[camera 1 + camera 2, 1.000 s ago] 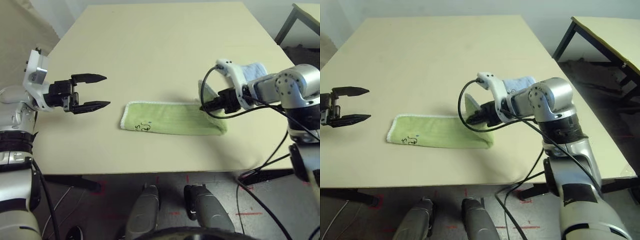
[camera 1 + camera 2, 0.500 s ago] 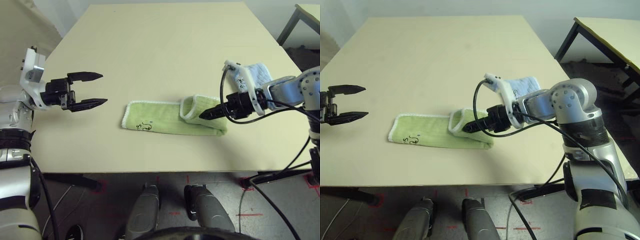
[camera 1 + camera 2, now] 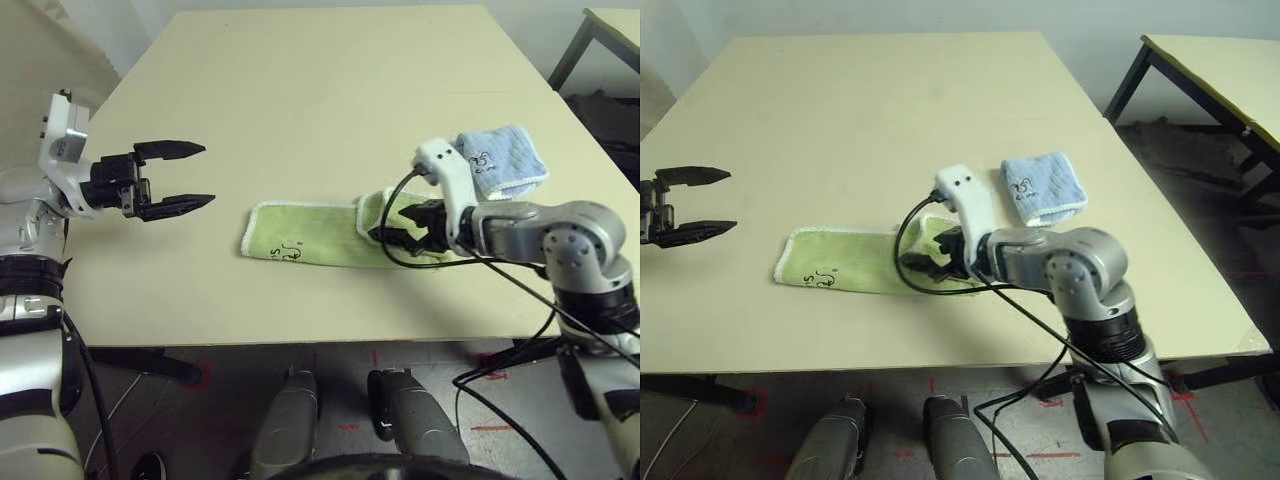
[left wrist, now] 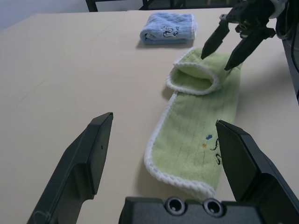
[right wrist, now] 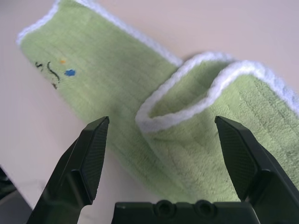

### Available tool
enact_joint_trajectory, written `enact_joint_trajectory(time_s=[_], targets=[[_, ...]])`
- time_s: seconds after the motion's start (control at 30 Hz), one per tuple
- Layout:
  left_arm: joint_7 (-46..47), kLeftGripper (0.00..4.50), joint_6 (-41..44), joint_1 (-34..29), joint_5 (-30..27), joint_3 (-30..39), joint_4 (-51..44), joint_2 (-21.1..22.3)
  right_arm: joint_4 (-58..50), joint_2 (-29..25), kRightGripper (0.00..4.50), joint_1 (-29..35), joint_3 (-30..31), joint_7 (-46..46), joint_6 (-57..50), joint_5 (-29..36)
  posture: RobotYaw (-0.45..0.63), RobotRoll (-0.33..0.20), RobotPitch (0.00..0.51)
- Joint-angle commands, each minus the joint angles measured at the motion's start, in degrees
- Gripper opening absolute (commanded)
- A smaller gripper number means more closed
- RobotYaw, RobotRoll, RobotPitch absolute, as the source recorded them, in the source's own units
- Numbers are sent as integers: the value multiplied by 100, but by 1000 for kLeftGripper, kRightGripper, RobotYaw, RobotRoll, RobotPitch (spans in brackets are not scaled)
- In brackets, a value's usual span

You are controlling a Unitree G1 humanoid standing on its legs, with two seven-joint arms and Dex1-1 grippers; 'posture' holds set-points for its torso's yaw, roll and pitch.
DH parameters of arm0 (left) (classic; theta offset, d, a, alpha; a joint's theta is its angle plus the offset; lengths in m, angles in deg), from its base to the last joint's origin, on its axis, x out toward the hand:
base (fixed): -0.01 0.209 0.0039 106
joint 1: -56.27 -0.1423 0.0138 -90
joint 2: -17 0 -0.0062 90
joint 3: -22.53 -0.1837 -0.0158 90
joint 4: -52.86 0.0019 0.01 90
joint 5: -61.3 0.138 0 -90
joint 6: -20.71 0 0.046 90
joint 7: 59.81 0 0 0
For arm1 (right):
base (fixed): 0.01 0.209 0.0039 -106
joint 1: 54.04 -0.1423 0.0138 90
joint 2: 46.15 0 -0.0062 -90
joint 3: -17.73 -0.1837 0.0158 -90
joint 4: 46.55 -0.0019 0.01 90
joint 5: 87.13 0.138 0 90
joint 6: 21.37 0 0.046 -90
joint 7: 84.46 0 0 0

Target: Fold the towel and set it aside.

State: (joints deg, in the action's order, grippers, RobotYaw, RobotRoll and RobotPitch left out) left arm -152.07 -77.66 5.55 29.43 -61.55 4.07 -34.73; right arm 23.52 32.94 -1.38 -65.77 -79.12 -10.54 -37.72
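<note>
Over towel fold: right tool wide, empty; left tool wide, empty.

A pale cream worktop is seen, and two cloths are laid directly on it. The towel, light green with white stitched edging, is stretched parallel to the near edge, its right end curled back on itself into a loose roll. A smaller folded light-blue towel is placed nearer the right edge, just beyond that rolled end.
</note>
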Motion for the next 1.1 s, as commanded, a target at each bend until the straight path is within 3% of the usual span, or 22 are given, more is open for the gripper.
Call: enact_joint_trajectory(time_s=[0.03, 0.27, 0.63, 0.83, 0.93, 1.1], targets=[[-24, 4500, -61, 124, 90, 76, 104, -26, -34, 129, 4453, -54, 175, -56, -192, -352, 29, 0, 142], [-24, 4500, -85, 111, 101, 105, 91, -65, 88, 411, 4453, -44, 367, -74, -378, -990, 34, 0, 143], [-24, 4500, -109, 15, 118, 121, 42, -86, 408, 1380, 4453, -324, -149, -104, -701, -1576, 40, 0, 145], [-24, 4500, -142, -6, 125, 138, 34, -83, 406, 1375, 4453, -242, -93, -32, -753, -1844, 41, 0, 145], [-24, 4500, -159, -12, 119, 135, 36, -85, 348, 1340, 3681, -162, 1, 16, -765, -1955, 38, 0, 146], [-24, 4500, -181, 6, 106, 123, 35, -100, 224, 1300, 1772, -37, 116, 121, -757, -2072, 42, 0, 146]])
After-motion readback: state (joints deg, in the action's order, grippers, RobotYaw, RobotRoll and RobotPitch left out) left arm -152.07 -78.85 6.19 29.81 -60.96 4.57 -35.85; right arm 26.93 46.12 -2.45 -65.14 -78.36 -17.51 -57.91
